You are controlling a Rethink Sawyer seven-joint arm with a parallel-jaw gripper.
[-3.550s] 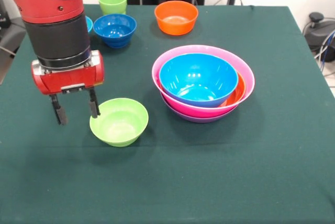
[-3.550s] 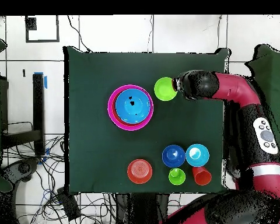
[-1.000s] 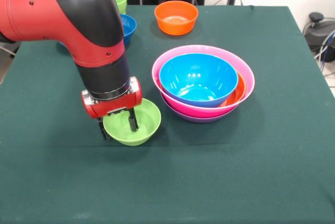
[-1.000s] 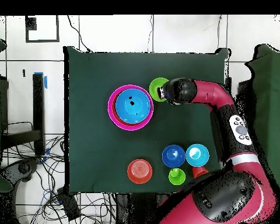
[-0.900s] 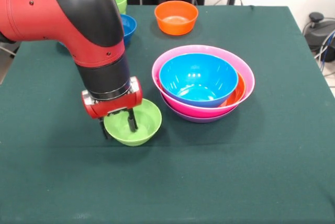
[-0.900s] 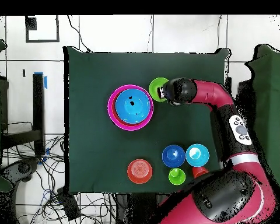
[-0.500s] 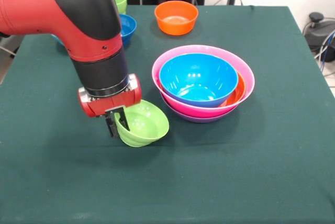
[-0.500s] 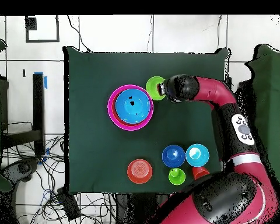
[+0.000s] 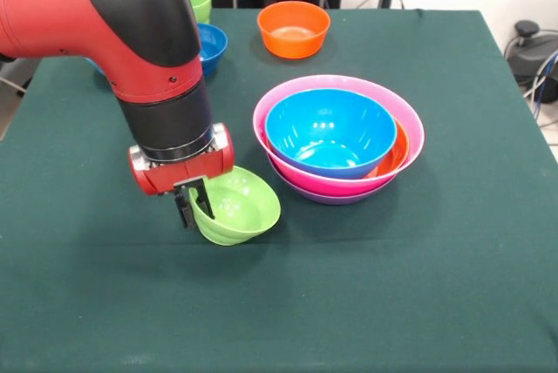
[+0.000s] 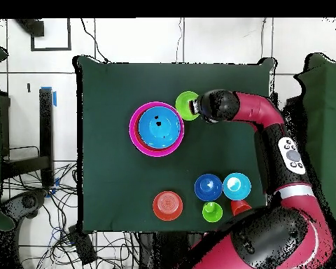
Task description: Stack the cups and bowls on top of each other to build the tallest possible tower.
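My gripper (image 9: pixel 193 206) (image 10: pixel 196 106) is shut on the rim of a small lime green bowl (image 9: pixel 238 207) (image 10: pixel 187 106) and holds it tilted, just off the cloth, left of the tower (image 9: pixel 338 139) (image 10: pixel 157 128). The tower is a large blue bowl nested in orange, pink and purple bowls. A small orange bowl (image 9: pixel 294 29) (image 10: pixel 167 205), a dark blue bowl (image 9: pixel 209 44) (image 10: pixel 208 186) and a lime green cup (image 9: pixel 199 1) (image 10: pixel 212 211) stand at the robot's side. A light blue bowl (image 10: pixel 236 185) and an orange cup (image 10: pixel 239 206) show overhead only.
The dark green tablecloth (image 9: pixel 418 286) (image 10: pixel 108 175) covers the table. Cables and equipment lie on the floor (image 10: pixel 31 196) beyond the table's edge.
My gripper closed on the lime green bowl's rim, lifted it tilted and carried it a little toward the tower. Over the last half second almost nothing moved.
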